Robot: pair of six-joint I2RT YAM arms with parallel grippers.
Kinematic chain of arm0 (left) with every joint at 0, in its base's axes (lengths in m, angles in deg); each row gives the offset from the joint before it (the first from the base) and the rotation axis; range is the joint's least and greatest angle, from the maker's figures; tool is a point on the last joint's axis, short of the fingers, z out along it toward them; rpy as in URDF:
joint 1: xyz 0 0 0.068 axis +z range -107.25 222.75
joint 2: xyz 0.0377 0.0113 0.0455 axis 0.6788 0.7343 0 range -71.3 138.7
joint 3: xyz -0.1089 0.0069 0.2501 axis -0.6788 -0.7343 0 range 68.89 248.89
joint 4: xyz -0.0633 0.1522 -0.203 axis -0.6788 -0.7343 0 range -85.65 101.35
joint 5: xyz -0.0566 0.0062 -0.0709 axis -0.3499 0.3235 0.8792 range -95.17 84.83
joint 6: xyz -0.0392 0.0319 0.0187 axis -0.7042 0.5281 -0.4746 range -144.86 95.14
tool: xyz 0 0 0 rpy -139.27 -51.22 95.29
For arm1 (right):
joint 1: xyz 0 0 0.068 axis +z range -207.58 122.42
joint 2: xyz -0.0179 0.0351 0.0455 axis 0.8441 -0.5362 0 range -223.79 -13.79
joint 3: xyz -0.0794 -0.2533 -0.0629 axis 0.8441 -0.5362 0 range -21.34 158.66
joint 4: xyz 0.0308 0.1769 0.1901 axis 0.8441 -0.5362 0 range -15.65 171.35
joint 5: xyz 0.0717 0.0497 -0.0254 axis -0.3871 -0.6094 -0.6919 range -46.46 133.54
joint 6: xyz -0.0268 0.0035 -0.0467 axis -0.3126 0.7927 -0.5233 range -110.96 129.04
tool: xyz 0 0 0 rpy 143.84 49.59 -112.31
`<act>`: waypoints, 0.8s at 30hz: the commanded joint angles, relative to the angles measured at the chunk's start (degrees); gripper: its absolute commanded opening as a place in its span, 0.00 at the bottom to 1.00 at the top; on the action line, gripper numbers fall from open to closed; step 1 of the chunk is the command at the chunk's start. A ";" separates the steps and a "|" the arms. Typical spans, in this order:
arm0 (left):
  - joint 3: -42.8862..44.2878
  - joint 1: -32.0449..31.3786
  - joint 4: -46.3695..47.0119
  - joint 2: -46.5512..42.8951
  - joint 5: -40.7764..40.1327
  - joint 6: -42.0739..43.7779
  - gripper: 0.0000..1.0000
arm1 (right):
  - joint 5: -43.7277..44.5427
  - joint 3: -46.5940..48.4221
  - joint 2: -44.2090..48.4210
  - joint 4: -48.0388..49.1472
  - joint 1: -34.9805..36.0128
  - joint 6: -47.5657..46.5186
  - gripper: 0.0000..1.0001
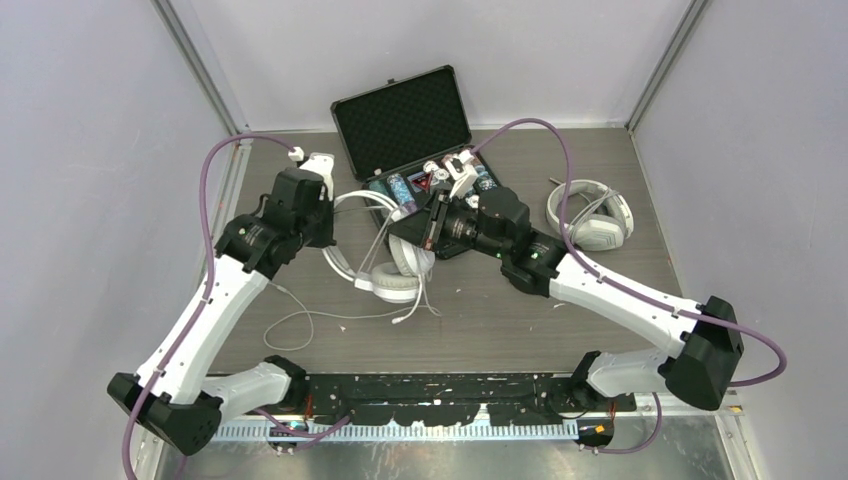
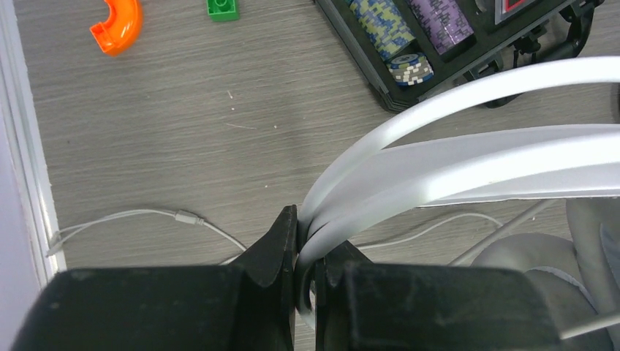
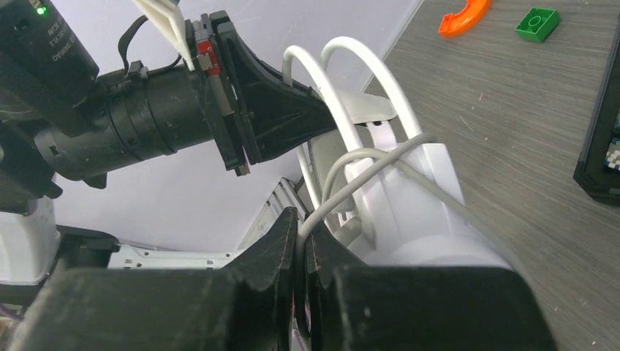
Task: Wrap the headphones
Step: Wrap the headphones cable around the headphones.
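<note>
Top external view: white round-cup headset [image 1: 392, 280] sits mid-bench between both arms, just in front of the open black foam-lined case [image 1: 400, 115]. Bulky white-grey over-ear pair [image 1: 590, 215] lies well apart at the right of the bench [image 1: 600, 330], untouched. I can't pick out a black pair.

Left fingers [image 2: 281, 245]: pressed onto the white double headband [image 2: 475, 157], pinching it at one end. The band's long axis runs away from that pinch toward the right arm. Two grey ear pads show below the band.

Right fingers [image 3: 281, 238]: closed on the thin grey cord [image 3: 365, 164]. From that pinch the cord climbs and crosses over the cup yoke, so at least one turn looks laid on. My read is that the wrap is under way, not done.

Slack: a loose run of cord [image 1: 300, 320] with its plug lies on the bench on the near side of the headset, toward the arm bases.

Relation that matters: the headset is directly ahead of your right fingers, with the cord taut between them. The left arm is the anchor; the right arm owns the cord. Each turn should go across the band axis, around the yoke, not along it.

Risk, as I judge it: the thin cord could slip out of the pinch. I can't tell whether the lower cup touches the bench.
</note>
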State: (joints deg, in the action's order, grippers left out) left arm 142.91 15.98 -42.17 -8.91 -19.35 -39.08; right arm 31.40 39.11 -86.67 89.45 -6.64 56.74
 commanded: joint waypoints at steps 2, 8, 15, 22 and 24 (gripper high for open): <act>2.89 0.66 6.91 1.53 -4.37 -12.18 0.00 | -0.20 3.01 -1.27 0.74 3.56 -7.97 0.14; 5.20 0.66 5.12 3.88 -5.60 -12.86 0.00 | 2.31 6.32 -2.59 -2.69 3.67 -10.49 0.17; 3.60 0.66 8.01 2.17 -2.04 -18.23 0.00 | 4.66 5.58 -3.72 -3.44 3.96 -14.12 0.18; 1.58 0.66 13.71 -0.29 2.54 -25.36 0.00 | 10.37 3.09 -1.91 -1.30 5.51 -23.32 0.18; 2.18 0.70 14.03 -0.19 3.56 -25.99 0.00 | 11.20 2.90 -1.45 -1.06 6.36 -25.72 0.19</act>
State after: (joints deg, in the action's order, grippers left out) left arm 143.85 16.29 -37.64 -6.33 -19.63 -57.46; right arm 38.96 42.43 -90.43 85.60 -1.74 38.05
